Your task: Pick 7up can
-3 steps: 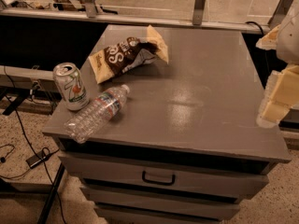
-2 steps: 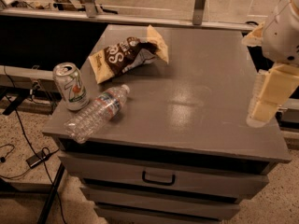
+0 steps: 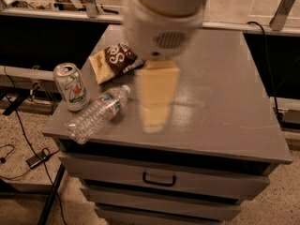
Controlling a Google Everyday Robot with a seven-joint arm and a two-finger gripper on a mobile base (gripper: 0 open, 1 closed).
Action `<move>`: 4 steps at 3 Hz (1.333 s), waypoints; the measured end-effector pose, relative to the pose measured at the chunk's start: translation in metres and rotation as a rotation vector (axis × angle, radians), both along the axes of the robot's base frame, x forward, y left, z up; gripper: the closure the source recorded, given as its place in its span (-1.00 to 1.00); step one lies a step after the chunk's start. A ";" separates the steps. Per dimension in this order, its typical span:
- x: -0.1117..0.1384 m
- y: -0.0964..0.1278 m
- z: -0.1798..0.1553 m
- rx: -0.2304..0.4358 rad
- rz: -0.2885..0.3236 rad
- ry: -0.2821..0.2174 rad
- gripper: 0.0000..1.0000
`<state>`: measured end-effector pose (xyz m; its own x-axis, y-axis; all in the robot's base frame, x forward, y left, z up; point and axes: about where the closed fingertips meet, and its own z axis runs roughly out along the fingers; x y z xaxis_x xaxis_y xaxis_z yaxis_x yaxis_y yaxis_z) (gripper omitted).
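Camera view: end effector (image 3: 154,109) near bottle (image 3: 96,114)

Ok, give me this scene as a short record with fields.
surface: grey drawer cabinet
can: 7up can, upright near the top's left edge
gripper: gripper above the middle of the top, right of the can, apart from it
beside can: water bottle, lying on its side
target: chip bag, behind the bottle, partly hidden by the arm
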<state>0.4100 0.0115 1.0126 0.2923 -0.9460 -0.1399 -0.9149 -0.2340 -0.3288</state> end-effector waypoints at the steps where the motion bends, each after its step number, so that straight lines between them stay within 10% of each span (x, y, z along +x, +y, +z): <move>1: -0.012 0.040 0.007 0.002 0.090 -0.018 -1.00; 3: 0.016 0.050 0.013 0.039 0.103 -0.010 -1.00; 4: 0.081 0.064 0.009 0.174 0.061 0.045 -1.00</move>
<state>0.4906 0.0759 1.0220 0.3383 -0.8871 -0.3140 -0.9153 -0.2328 -0.3285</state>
